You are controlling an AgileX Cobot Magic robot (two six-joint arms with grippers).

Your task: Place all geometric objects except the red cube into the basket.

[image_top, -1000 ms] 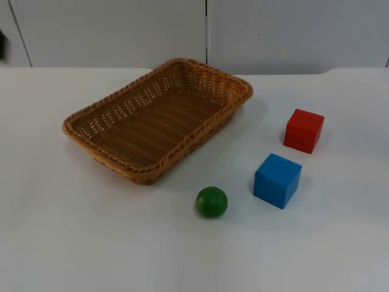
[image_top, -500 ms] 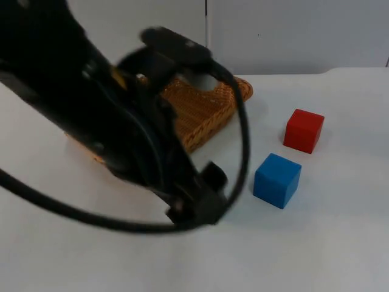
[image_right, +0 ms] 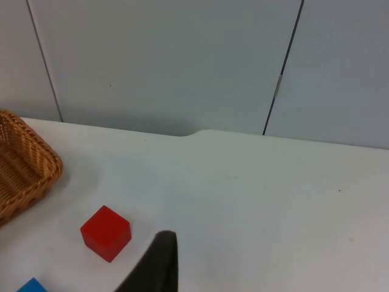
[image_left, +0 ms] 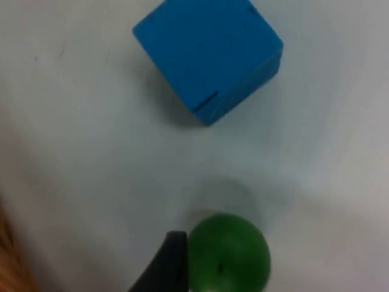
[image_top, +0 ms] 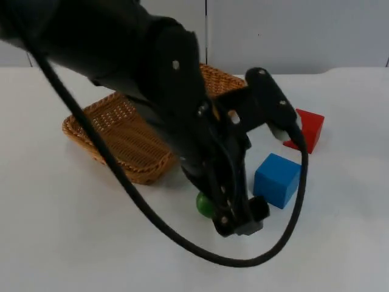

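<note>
The left arm is stretched across the middle of the table in the top view, over the near right part of the wicker basket (image_top: 121, 131), and the left gripper (image_top: 234, 222) is brought down at the green ball (image_top: 205, 205). In the left wrist view one black fingertip (image_left: 167, 264) is seen right against the side of the green ball (image_left: 228, 252); whether the fingers are spread or closed on it cannot be told. The ball is found on the white table (image_top: 67, 231) just off the basket's near right corner, and the blue cube (image_top: 277, 180) is set close to its right, with a narrow strip of bare table between them, also visible in the wrist view below the blue cube (image_left: 208, 56). The red cube (image_top: 310, 129) is placed behind the blue one, apart from it, partly covered by the arm. A broad stretch of open table is left in front of the ball and along the right edge. From the right wrist view, the red cube (image_right: 106, 233) and the basket's corner (image_right: 27, 170) are seen from a distance near the grey partition wall (image_right: 164, 61); the right gripper's state cannot be told.
</note>
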